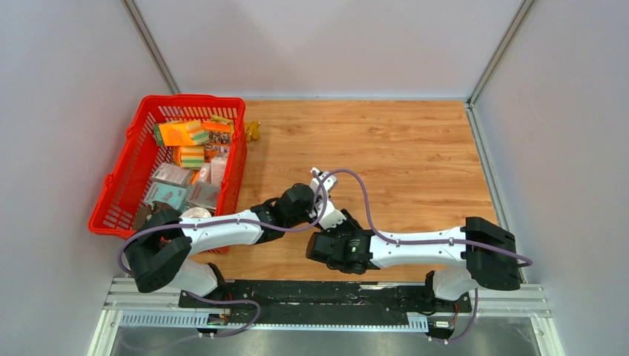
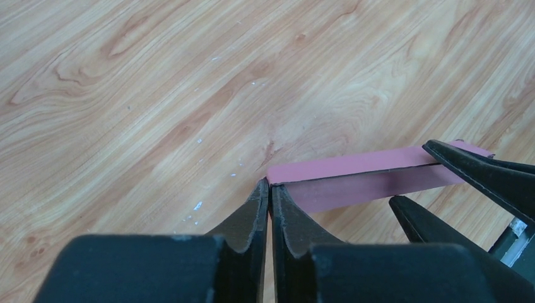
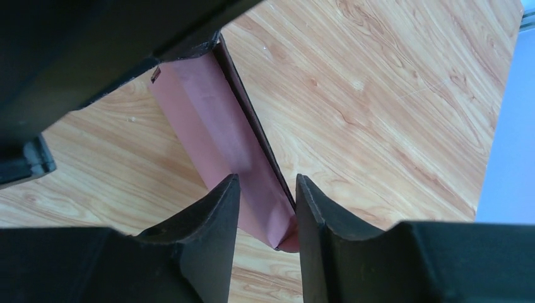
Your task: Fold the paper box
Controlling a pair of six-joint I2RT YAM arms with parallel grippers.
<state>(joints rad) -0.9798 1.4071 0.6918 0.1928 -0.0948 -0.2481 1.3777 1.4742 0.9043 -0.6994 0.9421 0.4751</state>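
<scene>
Left hand (image 2: 269,184), tips together, meets paper box (image 2: 353,172) corner; right hand (image 3: 268,183) straddles it.

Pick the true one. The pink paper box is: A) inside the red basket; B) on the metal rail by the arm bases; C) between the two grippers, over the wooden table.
C: the paper box runs from the left gripper tips to between the right gripper fingers, with the table beneath.
</scene>
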